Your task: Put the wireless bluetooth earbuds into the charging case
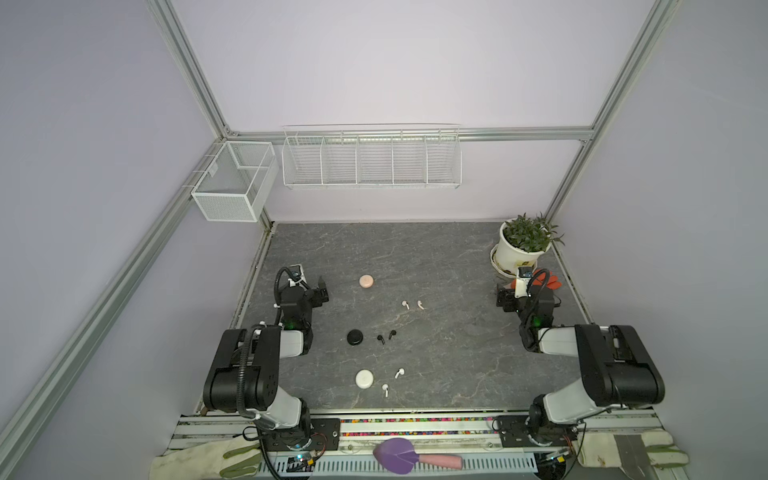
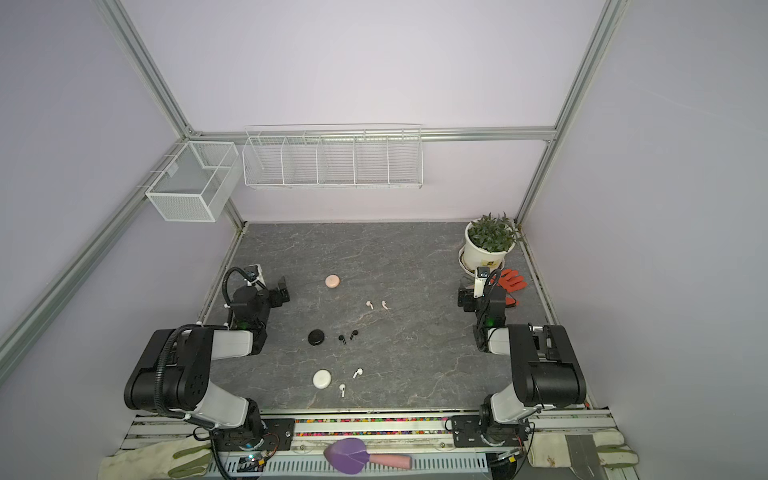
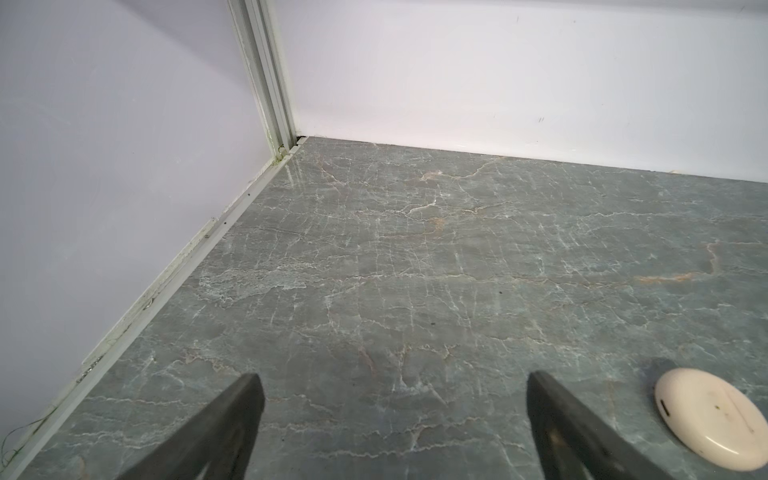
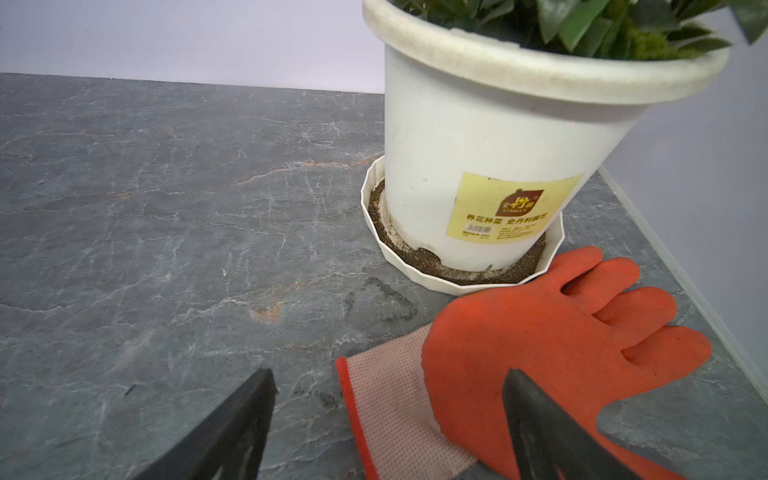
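Three closed round charging cases lie on the grey stone table: pink point(image 1: 367, 281), black point(image 1: 355, 337) and white point(image 1: 364, 379). To the right of each lies its pair of wireless bluetooth earbuds: pale pink point(image 1: 406, 304), black point(image 1: 380, 339) and white point(image 1: 399, 372). My left gripper point(image 1: 321, 291) hovers open at the table's left edge, left of the pink case point(image 3: 712, 419), nothing between its fingers point(image 3: 245, 399). My right gripper point(image 1: 505, 299) stands open at the right edge, empty, with an orange glove point(image 4: 540, 353) under it.
A white plant pot point(image 4: 498, 145) on a saucer stands at the back right, just beyond the orange glove point(image 1: 548, 280). Wire baskets point(image 1: 371, 160) hang on the back wall. A purple scoop point(image 1: 397, 455) and white gloves point(image 1: 199, 459) lie on the front rail.
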You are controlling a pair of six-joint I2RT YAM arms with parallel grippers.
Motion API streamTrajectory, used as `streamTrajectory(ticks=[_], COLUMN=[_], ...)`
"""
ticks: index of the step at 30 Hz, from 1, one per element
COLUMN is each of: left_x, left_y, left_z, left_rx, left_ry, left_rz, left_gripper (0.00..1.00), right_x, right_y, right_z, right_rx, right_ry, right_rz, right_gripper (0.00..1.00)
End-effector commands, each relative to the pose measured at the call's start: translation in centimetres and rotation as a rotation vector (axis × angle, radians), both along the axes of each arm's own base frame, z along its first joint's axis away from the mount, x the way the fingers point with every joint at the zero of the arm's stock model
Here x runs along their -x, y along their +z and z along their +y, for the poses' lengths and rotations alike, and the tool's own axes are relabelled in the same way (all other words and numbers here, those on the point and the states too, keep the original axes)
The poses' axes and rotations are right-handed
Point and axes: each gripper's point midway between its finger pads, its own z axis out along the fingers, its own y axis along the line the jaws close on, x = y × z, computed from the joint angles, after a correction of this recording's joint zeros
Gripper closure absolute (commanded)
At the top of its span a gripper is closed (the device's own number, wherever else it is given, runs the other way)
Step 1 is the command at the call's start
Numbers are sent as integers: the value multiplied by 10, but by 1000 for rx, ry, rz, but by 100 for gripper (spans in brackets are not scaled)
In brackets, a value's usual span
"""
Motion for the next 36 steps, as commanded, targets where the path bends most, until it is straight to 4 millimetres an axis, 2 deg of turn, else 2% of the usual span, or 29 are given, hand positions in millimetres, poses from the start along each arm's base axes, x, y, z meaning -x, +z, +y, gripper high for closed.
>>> streamTrajectory(ticks=[1,23,27,29,32,34,36], left_x=[-2,0,6,8,11,10,8], left_y=[4,3,10,17,35,46,59], left_z=[3,1,0,4,4,-4,-7], left_rx=[6,-25,-42,-45,-76,-111,-107], left_ry=[13,35,51,82,125,115,146], left_rz=[-18,-19,-48,-58,-60,-40,7], left_gripper=[1,1,1,1,1,1,1], right_x=[-3,-3,-2,-3,-3,-3,-2], right_y=[8,8,10,17,42,63,78], right_z=[2,-1,-1,-5,-4,4,23], right_rx=[-9,-11,-5,16,57,39,-22], right_ry=[11,-7,-9,-47,-79,-76,-29], right_rz=[-23,-24,-33,-30,20,16,4], right_gripper=[12,12,12,12,12,12,12])
